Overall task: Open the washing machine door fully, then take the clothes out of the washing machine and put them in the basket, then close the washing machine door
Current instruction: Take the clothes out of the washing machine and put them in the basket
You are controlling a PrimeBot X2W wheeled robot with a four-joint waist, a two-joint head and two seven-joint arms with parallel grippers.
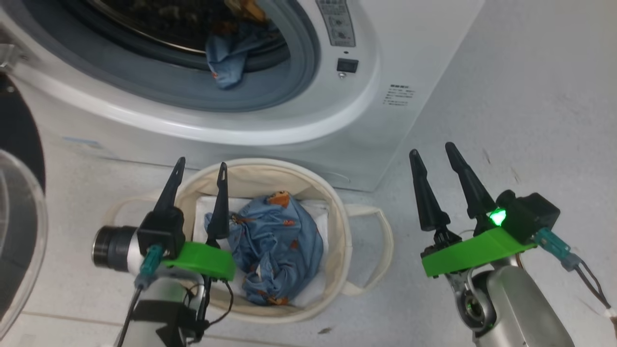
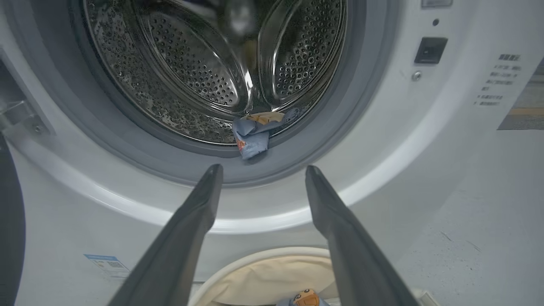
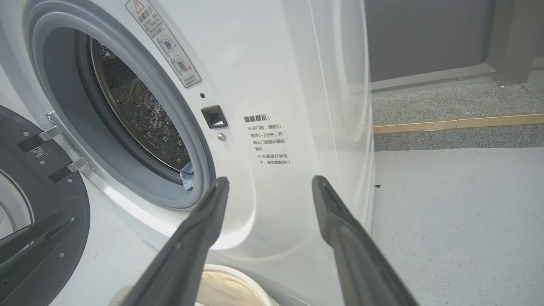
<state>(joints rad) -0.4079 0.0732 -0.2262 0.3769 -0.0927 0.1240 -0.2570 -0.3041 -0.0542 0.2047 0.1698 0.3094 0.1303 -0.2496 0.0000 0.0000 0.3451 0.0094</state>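
Observation:
The white washing machine stands with its door swung open at the far left; the door's black rim is also in the right wrist view. A light-blue bear-print garment hangs over the grey lip of the drum mouth. Another such garment lies in the cream basket before the machine. My left gripper hovers open over the basket's left rim, empty; in its wrist view the left gripper points at the drum. My right gripper is open and empty, right of the basket.
A white folded sheet lines the basket under the garment. Pale speckled floor spreads to the right of the machine. In the right wrist view a dark wall and a brass floor strip lie beyond the machine.

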